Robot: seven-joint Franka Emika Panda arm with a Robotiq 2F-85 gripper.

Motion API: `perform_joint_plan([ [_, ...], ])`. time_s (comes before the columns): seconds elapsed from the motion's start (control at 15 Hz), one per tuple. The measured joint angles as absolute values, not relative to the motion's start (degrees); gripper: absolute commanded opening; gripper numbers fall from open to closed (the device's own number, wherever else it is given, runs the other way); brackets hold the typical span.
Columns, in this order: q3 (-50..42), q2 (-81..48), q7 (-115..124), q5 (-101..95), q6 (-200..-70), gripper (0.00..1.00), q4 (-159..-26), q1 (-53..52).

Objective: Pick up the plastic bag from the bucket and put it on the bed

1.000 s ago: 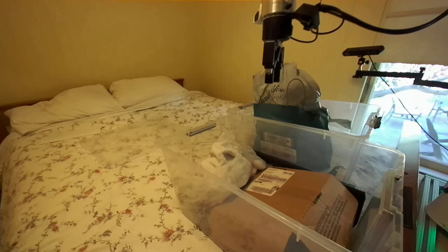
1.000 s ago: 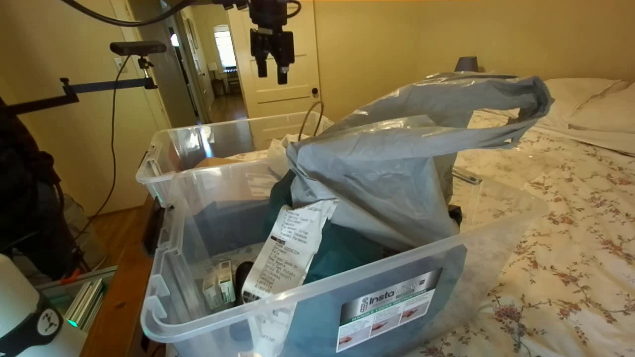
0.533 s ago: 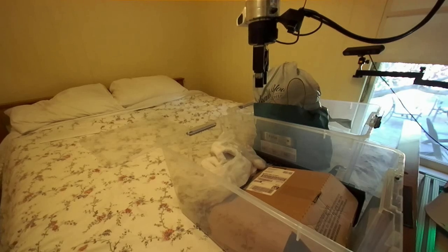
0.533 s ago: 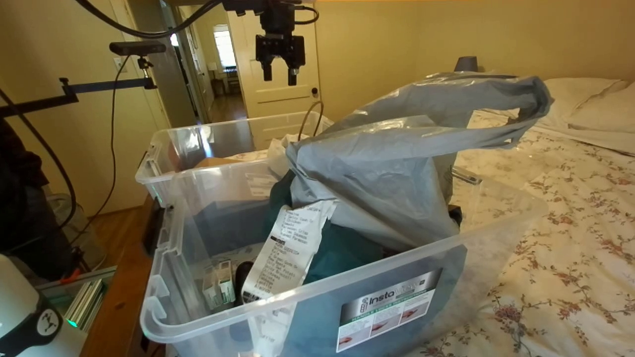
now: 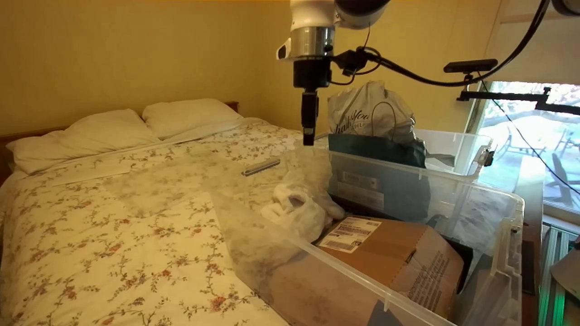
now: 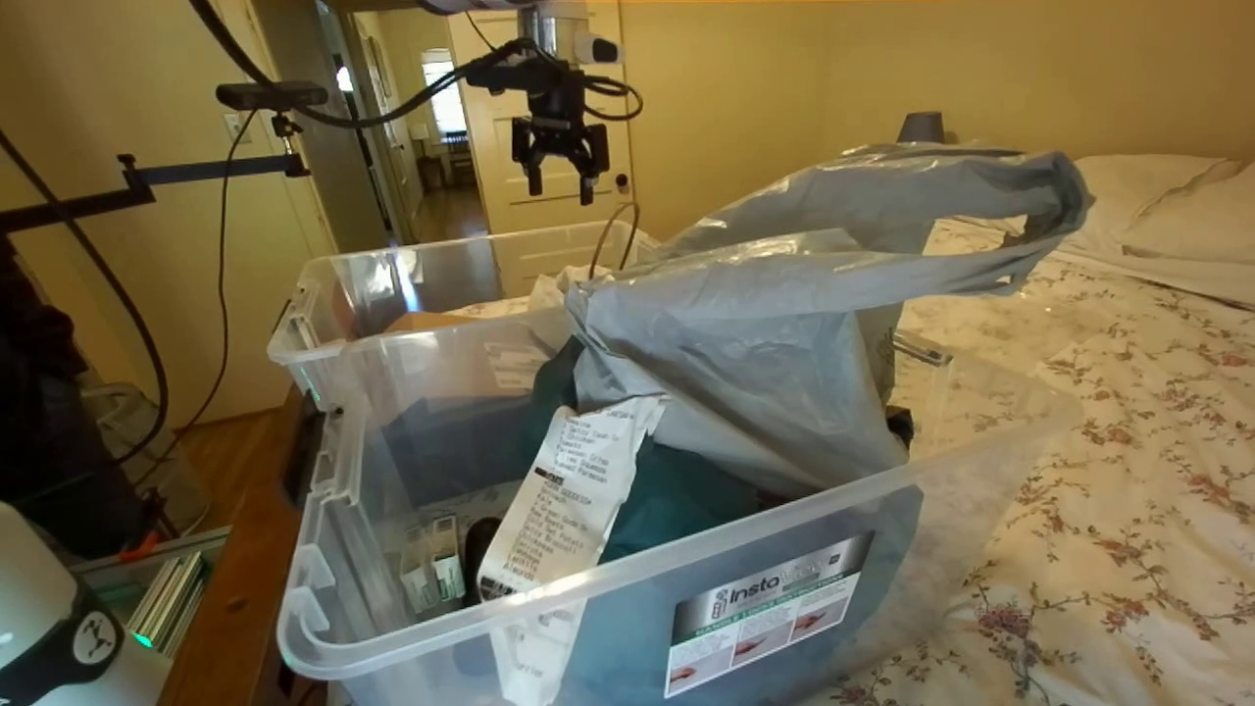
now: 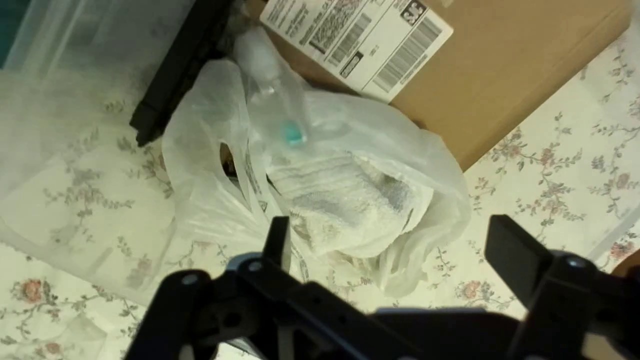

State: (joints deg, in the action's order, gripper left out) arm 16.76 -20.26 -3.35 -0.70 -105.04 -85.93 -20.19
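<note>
Saving the bed (image 5: 122,240) on the left for the set-down, aim first at the white plastic bag (image 5: 302,222), slumped inside the near clear bin (image 5: 344,269), probably the bucket meant. Lower the fingers (image 5: 309,113), spread wide in the wrist view, holding nothing and hanging well above the bag. Perhaps drift slightly toward the cardboard box (image 5: 389,253), just right of the bag, before dropping; best to straddle the handle-like loop (image 7: 197,160) or a bunched fold, not the white cloth (image 7: 340,215) apparently inside. Pinch firmly, given thin, slippery film; lift clear of the bin, then swing left. Leave alone the gray bag (image 5: 369,111), farther off and to the right.
</note>
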Motion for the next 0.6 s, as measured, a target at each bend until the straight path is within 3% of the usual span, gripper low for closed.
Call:
perform_joint_plan([
  [0.6,16.19,-25.42,-3.52,-3.63,-109.93,1.00,-82.85,-21.80],
])
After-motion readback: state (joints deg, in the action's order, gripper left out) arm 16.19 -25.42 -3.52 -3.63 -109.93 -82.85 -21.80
